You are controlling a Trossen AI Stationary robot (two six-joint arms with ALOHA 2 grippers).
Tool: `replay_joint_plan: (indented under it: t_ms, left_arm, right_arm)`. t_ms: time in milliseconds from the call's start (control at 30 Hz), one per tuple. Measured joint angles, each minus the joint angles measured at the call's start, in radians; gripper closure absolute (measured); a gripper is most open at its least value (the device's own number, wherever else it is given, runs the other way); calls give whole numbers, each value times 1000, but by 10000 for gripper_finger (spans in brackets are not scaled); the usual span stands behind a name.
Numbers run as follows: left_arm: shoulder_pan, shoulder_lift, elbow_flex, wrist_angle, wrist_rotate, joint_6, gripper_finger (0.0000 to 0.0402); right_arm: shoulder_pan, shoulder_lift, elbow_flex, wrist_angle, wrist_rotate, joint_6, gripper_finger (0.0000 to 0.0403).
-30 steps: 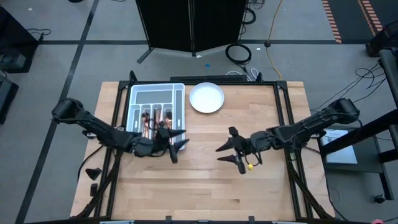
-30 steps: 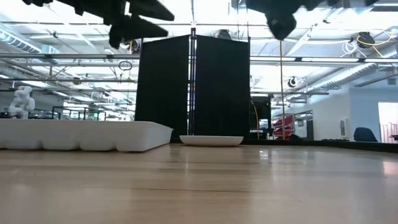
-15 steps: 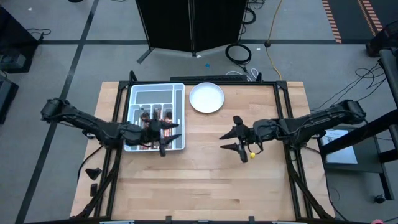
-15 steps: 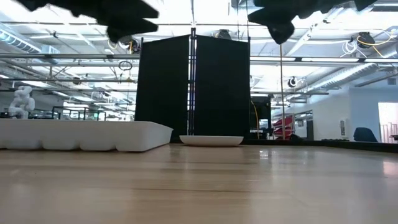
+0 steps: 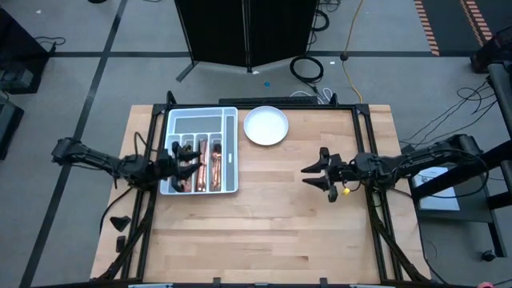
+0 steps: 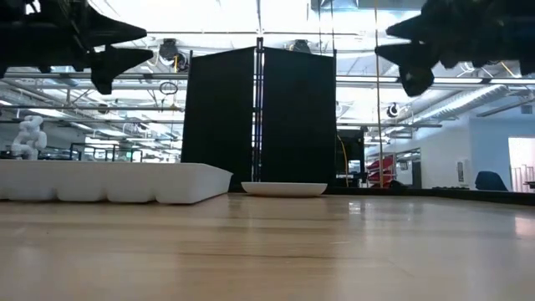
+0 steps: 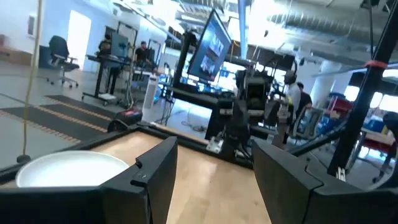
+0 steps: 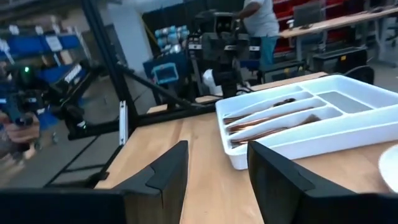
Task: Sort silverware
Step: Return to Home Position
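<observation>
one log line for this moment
left gripper: open, over tray | right gripper: open, over table | silverware: in tray | plate: empty

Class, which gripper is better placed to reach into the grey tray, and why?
Probably left: the left gripper hovers over the tray; the right gripper hangs apart, across the table.

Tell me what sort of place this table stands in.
Likely an open robotics lab or workshop: exposed ceiling ducts overhead, a big monitor in the room behind, and coiled cables beside the table.
</observation>
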Motion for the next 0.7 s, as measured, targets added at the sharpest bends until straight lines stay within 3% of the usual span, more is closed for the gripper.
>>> replay_joint_plan:
  t_ms: [367, 500, 700]
  left_arm:
    - [55, -282, 0, -312, 85, -25, 201]
    - [75, -331, 0, -403, 86, -38, 201]
    - [92, -348, 0, -441, 125, -48, 201]
  right_arm:
    - [-76, -65, -113, 54, -4, 14, 248]
    - [-88, -65, -118, 10, -51, -10, 248]
    - [-91, -102, -204, 86, -107, 0, 248]
